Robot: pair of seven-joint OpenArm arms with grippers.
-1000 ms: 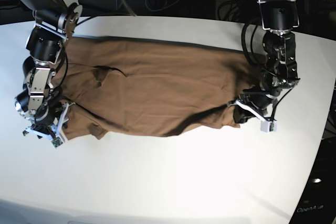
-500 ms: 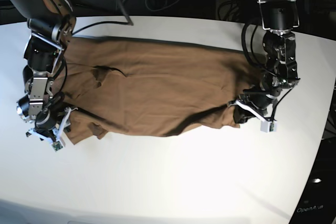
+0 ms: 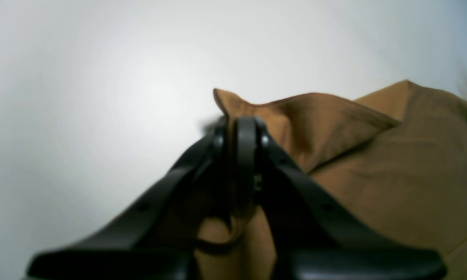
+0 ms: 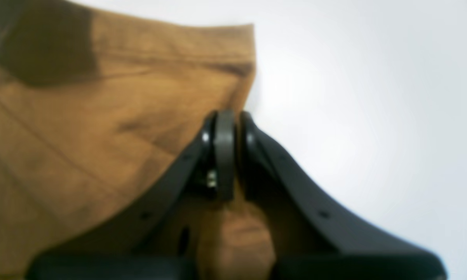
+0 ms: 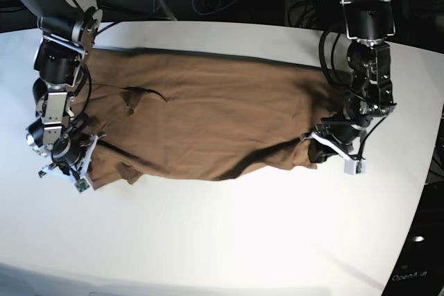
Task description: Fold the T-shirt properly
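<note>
Worktop [image 5: 229, 240]: white, broad, bare in front of the garment.

T-shirt [image 5: 208, 123]: tan, spread lengthwise across the far half of the worktop, creased near one end, front edge partly rolled under and casting a shadow. Likely to fold crooked if that rolled edge and the creases get carried into the fold; likely to drag or bunch across the smooth surface if the two ends rise unevenly.

Left claw [image 3: 239, 126]: at the base view's right end of the shirt, pinched closed on a raised corner of the cloth, fabric peaking just beyond the tips and bulging between the fingers [image 3: 246, 155] lower down. Appears to bite close to the hem, so a slip under tension seems possible; may also hold only one layer, leaving the lower one behind on the worktop.

Right claw [image 4: 229, 120]: at the opposite end, jaws drawn together at the shirt's side edge, cloth visible between them below the tips. Grip sits right at the border of the fabric, hence thin; hard to tell how much cloth is caught, picture blurred. Loss of this end mid-lift would collapse the fold.
</note>
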